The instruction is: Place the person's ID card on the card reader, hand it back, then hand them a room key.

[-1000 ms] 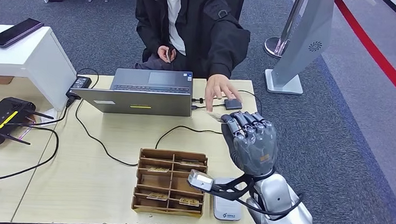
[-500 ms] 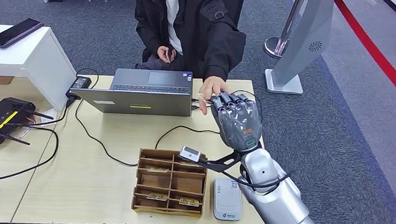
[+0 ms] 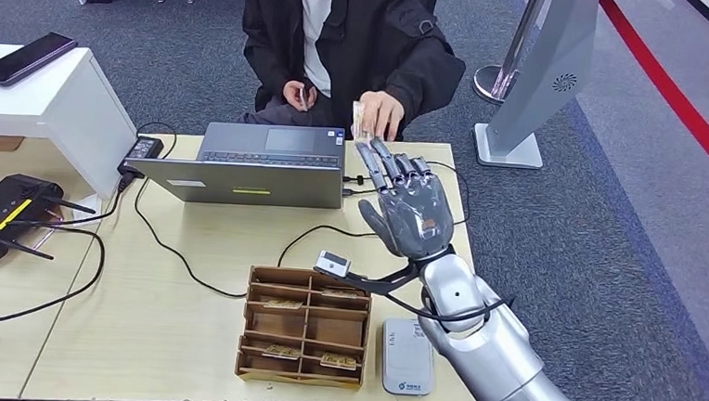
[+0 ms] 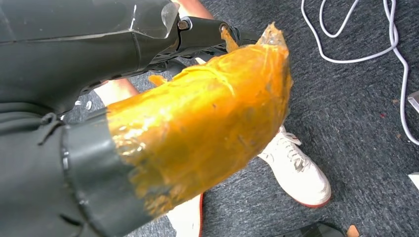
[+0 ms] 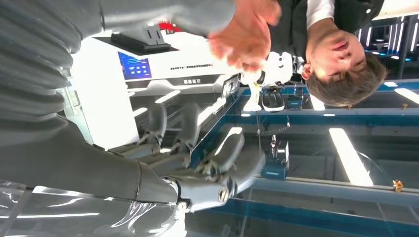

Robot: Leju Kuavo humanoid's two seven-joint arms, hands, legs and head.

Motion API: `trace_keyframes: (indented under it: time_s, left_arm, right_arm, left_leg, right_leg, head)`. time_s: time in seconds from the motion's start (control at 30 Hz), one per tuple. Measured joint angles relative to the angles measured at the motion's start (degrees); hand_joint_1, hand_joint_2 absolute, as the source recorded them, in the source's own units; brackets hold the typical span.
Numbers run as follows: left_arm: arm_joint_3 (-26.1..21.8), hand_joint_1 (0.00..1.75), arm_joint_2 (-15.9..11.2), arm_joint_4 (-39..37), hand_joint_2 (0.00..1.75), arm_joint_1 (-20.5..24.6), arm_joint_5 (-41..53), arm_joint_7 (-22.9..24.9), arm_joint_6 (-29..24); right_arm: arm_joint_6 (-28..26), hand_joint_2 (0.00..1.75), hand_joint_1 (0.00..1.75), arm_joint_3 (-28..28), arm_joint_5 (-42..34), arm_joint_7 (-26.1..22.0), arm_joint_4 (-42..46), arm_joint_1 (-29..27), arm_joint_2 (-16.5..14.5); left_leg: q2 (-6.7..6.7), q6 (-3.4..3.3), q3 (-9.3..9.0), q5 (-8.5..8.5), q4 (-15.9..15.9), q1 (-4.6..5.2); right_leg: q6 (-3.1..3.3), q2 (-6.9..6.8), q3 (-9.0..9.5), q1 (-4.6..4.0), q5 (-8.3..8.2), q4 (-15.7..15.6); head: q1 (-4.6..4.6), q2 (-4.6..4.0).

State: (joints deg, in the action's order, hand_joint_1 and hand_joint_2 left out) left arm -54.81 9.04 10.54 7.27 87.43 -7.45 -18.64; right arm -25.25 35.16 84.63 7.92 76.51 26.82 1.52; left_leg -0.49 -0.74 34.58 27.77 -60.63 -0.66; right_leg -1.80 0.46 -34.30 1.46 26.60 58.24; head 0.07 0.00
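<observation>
Since the last frame the person's hand has lifted a card, probably the room key, at upper centre; right hand below, fingers spread, empty. Nothing remains to hand over.

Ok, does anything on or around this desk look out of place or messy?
Mostly tidy. Black cables trail loosely across the desk, one running right past the cardboard organizer. A black router sits askew at the desk's left edge. Nothing looks spilled or damaged.
</observation>
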Motion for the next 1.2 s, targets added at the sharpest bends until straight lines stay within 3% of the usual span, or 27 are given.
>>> trace_keyframes:
  time_s: [0.77, 1.2]
  left_arm:
    - [0.16, 0.00, -0.02, 0.00, 0.00, -0.16, -1.39, -0.02, -0.37]
    - [-0.17, 0.00, -0.06, 0.00, 0.00, -1.86, -4.70, -1.41, -2.09]
  right_arm:
    - [-1.04, 0.00, 0.00, 2.89, -0.89, 0.43, 2.56, 0.27, -0.34]
    - [-7.22, 0.00, 0.00, 4.36, -18.27, -7.07, 16.06, -7.64, 0.71]
  left_leg:
    - [0.00, 0.00, 0.00, 0.00, 0.00, 0.00]
    - [0.00, 0.00, 0.02, 0.02, 0.00, 0.00]
  right_leg:
    - [0.00, 0.00, -0.02, 0.00, 0.00, 0.01]
    - [0.00, 0.00, -0.06, 0.00, 0.03, -0.02]
  head:
    - [0.01, 0.00]
    - [0.00, 0.00]
